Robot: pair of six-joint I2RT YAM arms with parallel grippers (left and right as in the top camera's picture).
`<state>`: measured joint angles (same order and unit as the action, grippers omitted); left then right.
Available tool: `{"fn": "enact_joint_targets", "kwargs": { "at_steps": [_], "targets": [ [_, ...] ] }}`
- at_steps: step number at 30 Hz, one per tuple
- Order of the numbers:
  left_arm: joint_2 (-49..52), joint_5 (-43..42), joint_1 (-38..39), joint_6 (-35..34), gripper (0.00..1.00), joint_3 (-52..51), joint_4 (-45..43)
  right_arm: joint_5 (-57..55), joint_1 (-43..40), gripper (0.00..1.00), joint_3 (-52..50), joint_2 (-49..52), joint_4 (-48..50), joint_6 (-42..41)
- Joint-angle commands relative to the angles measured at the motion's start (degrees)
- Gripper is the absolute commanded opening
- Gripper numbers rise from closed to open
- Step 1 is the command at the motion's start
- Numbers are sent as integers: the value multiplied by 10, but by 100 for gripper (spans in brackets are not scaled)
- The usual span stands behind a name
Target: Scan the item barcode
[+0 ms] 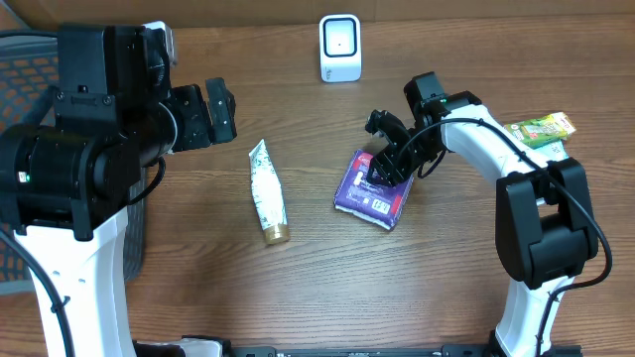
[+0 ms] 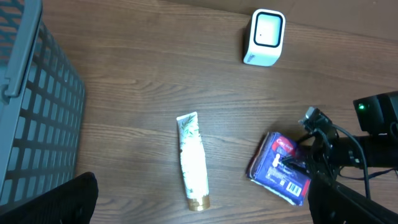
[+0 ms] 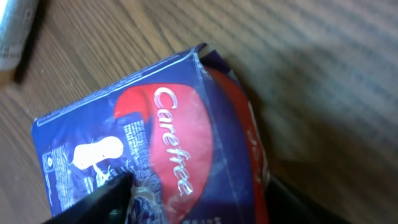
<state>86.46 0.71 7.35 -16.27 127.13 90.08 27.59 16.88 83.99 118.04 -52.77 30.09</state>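
The purple plastic-wrapped pack [image 1: 373, 188] w/ a red oval and white "Carefree" lettering lies flat on the brown wood-grain surface [image 1: 298, 288], right of centre. We see a white label patch at its near end, facing up. The right end effector [image 1: 382, 174] is down on the pack's far edge. In the right wrist view its left dark finger sits on the pack's top face, the right one just off its side, w/ the wrap crinkled at the left one. We can't tell whether it's actually clamping the pack or just touching it.

Just left of the pack, apart from it, lies a white squeeze tube [image 1: 267, 190] w/ a gold cap, cap end toward the near side. At the far edge, approx. between tube and pack, stands the small white boxy scanner [image 1: 339, 48] w/ a rounded window. A green printed packet [image 1: 541, 128] lies near the right edge, behind the right arm.

The left end effector [image 1: 220, 111] hangs above the surface left of the tube, fingers spread wide, nothing in it. A grey plastic lattice basket [image 2: 37, 112] is at the far left.
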Motion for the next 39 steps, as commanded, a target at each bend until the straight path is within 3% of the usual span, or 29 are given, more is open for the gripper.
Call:
{"fn": "enact_joint_targets", "kwargs": {
  "at_steps": [1,5,8,11,14,18,22,23,24,26,27,30,34,39],
  "targets": [
    [4,3,-2,9,100,4,-1,-5,-2,60,-4,3,-18,-4],
    [4,3,-2,9,100,4,-1,-5,-8,25,-4,3,-31,-69],
    [4,3,-2,9,100,4,-1,7,-13,13,0,3,-28,-152],
    [4,3,-2,9,100,4,-1,68,-16,9,1,3,-9,-238],
    [4,3,-2,9,100,4,-1,109,-16,4,1,3,23,-395],
    [4,3,-2,9,100,4,-1,25,-4,4,-2,3,34,-690],
    [4,3,-2,9,100,4,-1,-58,19,5,-3,3,53,-773],
    [4,3,-2,9,99,4,-1,-78,25,9,-3,3,56,-780],
    [4,3,-2,9,100,4,-1,-90,30,22,-3,3,57,-781],
    [4,3,-2,9,100,4,-1,-100,37,60,-3,3,58,-776],
    [4,3,-2,9,99,4,-1,-100,38,74,-3,3,58,-764],
    [4,3,-2,9,100,4,-1,-98,36,75,-3,3,57,-733],
    [4,3,-2,9,100,4,-1,-87,25,70,-3,3,68,-652],
    [4,3,-2,9,100,4,-1,14,2,72,-3,3,96,-385]
  ]
}}
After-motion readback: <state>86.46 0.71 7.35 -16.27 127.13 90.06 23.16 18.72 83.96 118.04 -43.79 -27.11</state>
